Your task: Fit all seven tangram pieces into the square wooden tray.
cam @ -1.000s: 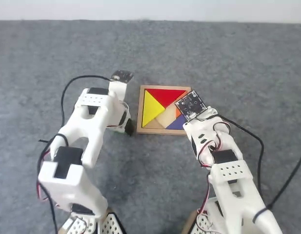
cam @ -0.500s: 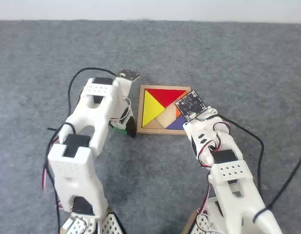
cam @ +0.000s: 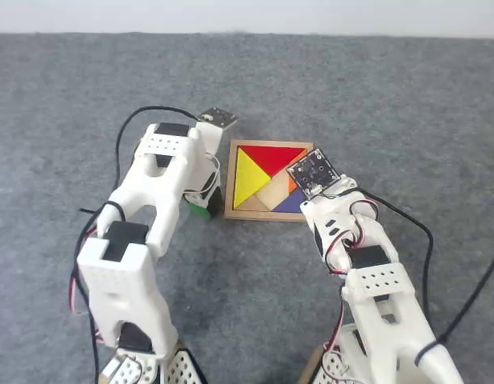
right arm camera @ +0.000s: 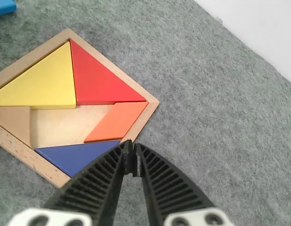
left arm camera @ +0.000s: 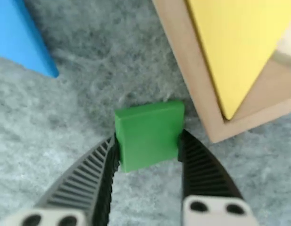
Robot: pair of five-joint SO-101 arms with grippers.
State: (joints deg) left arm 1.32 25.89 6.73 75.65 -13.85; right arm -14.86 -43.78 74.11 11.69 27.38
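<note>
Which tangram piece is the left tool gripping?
The green square, clamped just outside the tray; no other piece is held.

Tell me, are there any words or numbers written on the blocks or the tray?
No words or numbers to read: none on the green block, the yellow piece, the red piece or the wooden tray.
Little circuit board on an arm: any marks are too small to read.

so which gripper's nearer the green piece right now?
Left: the left gripper clamps the green piece beside the tray; right gripper hangs shut over the tray's opposite edge.
</note>
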